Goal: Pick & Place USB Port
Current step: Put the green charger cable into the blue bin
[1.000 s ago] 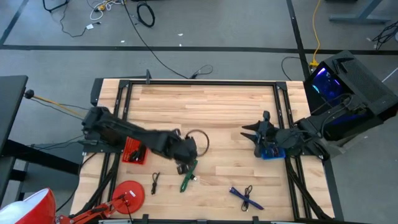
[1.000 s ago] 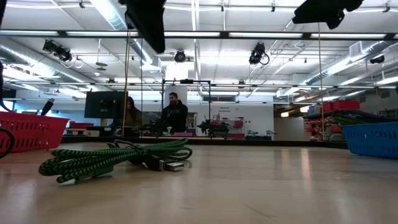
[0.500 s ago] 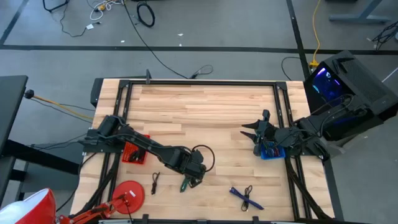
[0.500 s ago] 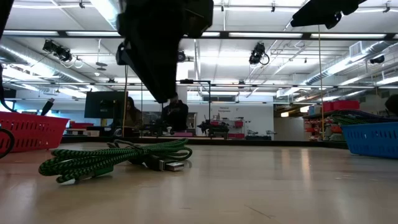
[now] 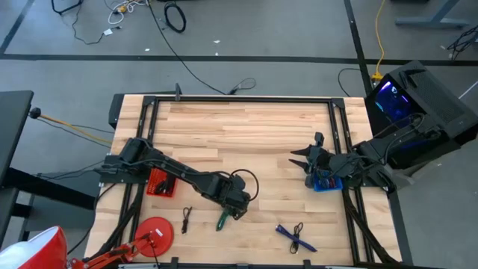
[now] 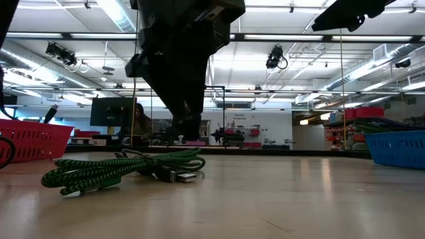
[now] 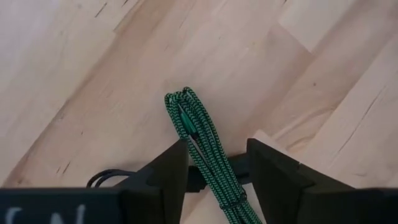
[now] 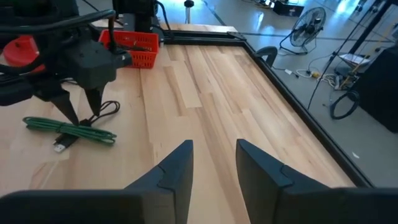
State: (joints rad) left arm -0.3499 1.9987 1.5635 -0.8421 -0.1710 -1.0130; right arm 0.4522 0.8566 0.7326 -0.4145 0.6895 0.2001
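A green braided USB cable (image 5: 223, 220), coiled into a long bundle with its plug (image 8: 60, 146) sticking out, lies flat on the wooden table near the front middle. My left gripper (image 7: 217, 149) hangs just over it, pointing steeply down and open, one finger on either side of the bundle (image 7: 193, 127). The right wrist view shows this gripper (image 8: 81, 117) from the side, standing over the cable (image 8: 69, 129). I cannot see any touch. My right gripper (image 5: 300, 160) waits open and raised at the table's right side, with nothing between its fingers (image 8: 180, 165).
A red basket (image 5: 162, 182) stands at the left edge and a blue basket (image 5: 326, 183) under the right arm. A blue cable (image 5: 296, 237) and a small black cable (image 5: 185, 218) lie near the front edge. A red round thing (image 5: 154, 233) sits at the front left.
My left gripper has sunk toward the table and gone toward the near edge, coming down over the green cable while rolling about its own axis. The cable has stayed where it lay.
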